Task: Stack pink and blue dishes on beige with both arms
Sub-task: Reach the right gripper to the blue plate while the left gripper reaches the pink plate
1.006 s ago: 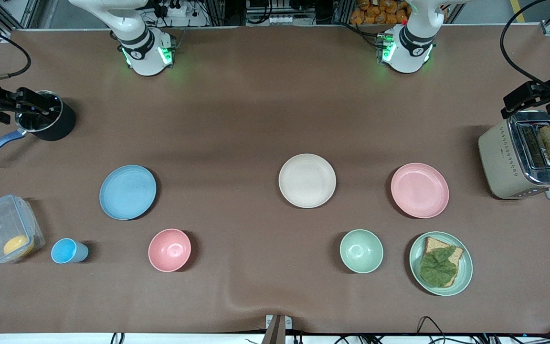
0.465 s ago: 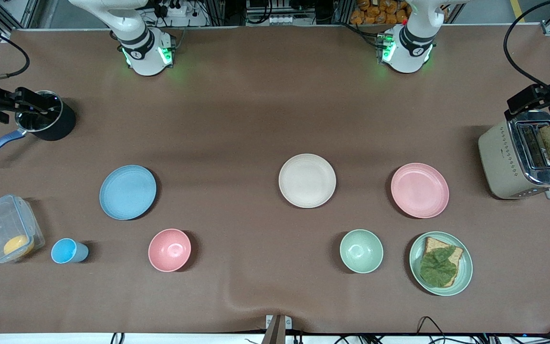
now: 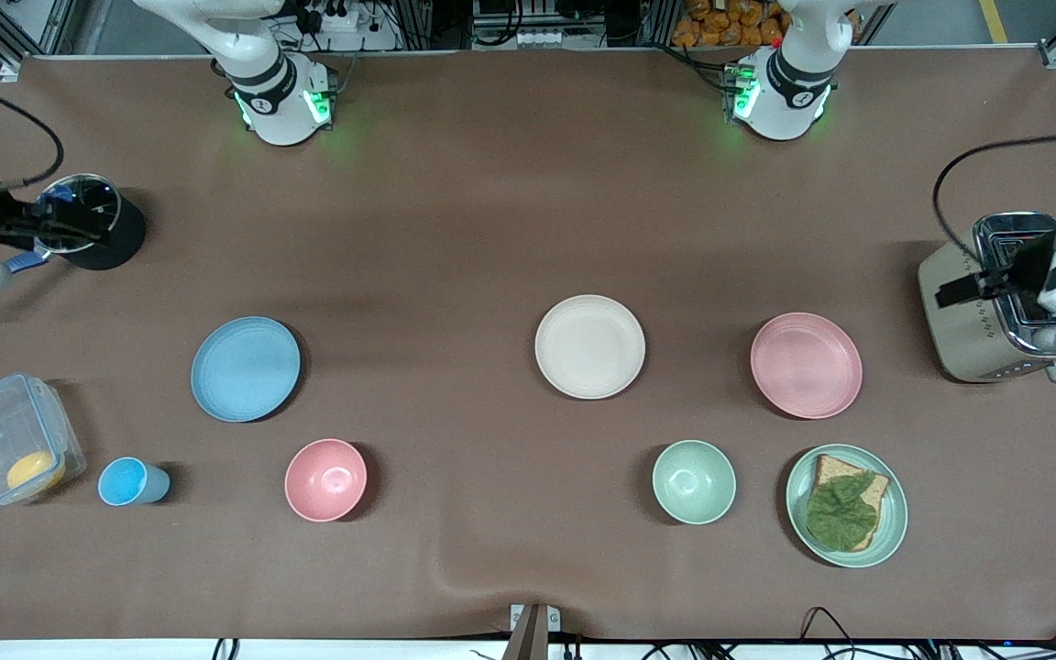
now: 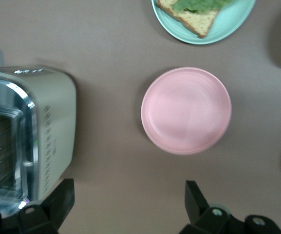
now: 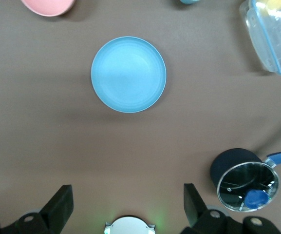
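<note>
Nothing has been stacked yet: all three plates lie apart on the brown table.

- Beige plate: near the table's middle, bare.
- Pink plate: toward the left arm's end, at about 3 o'clock from the beige plate; a green plate with toast and lettuce lies nearer the front camera, at roughly 5 o'clock from it.
- Blue plate: toward the right arm's end, at 9 o'clock from the beige plate.
- Left gripper: over the toaster, fingers spread wide, nothing held.
- Right gripper: over the table beside the dark saucepan, fingers spread wide, empty.

Step in hand, as judged: each arm is to be brought to its own plate. A rim grasp is advised, one finger slid under the shallow lip at the edge facing the arm. The plates should be carried level and delivered one at a time, so the arms are kept from meeting over the beige plate.
</note>
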### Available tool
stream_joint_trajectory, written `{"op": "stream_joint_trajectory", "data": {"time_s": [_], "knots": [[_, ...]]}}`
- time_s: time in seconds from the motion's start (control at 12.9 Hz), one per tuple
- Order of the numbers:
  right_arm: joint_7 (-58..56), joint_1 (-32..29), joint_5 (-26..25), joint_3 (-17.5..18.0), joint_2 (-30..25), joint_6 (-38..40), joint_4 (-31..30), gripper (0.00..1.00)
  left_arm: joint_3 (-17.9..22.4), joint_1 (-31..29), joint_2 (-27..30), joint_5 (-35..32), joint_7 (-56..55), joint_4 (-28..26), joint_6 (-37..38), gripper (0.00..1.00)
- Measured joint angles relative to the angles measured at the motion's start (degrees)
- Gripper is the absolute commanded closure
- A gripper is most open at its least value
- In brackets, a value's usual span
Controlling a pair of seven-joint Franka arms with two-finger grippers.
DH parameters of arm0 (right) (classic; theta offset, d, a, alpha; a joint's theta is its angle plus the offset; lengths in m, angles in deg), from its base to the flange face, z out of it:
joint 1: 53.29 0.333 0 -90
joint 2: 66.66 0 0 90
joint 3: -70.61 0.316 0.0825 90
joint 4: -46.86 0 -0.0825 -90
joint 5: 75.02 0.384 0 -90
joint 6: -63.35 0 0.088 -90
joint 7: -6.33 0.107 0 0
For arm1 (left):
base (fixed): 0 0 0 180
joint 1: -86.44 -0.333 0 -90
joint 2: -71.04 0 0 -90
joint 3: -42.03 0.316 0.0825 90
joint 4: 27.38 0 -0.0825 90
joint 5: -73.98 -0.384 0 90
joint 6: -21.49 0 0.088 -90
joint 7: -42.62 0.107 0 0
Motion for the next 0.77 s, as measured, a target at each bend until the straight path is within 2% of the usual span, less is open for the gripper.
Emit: {"op": "stream_joint_trajectory", "data": {"time_s": [0.23,0.39,0.62,0.77], "knots": [[-0.4,-0.8,0.2,-0.1,4.8,-4.8,-1.5,0.00,0.0,0.0,-1.3,0.0,0.0,-11.1,-14.9,0.00],[-1.2,-0.8,0.2,-0.1,9.6,-10.0,-2.0,0.00,0.0,-0.2,-3.4,-0.2,0.0,-16.7,-23.2,0.00],[-1.5,-1.2,0.2,-0.2,17.8,-17.6,-2.3,0.00,0.1,-3.4,-10.6,-2.5,0.0,-19.0,-33.2,0.00],[-2.4,-2.0,0.2,-0.2,22.1,-20.3,-2.4,0.00,0.1,-4.0,-14.8,-2.6,0.0,-18.8,-36.6,0.00]]}}
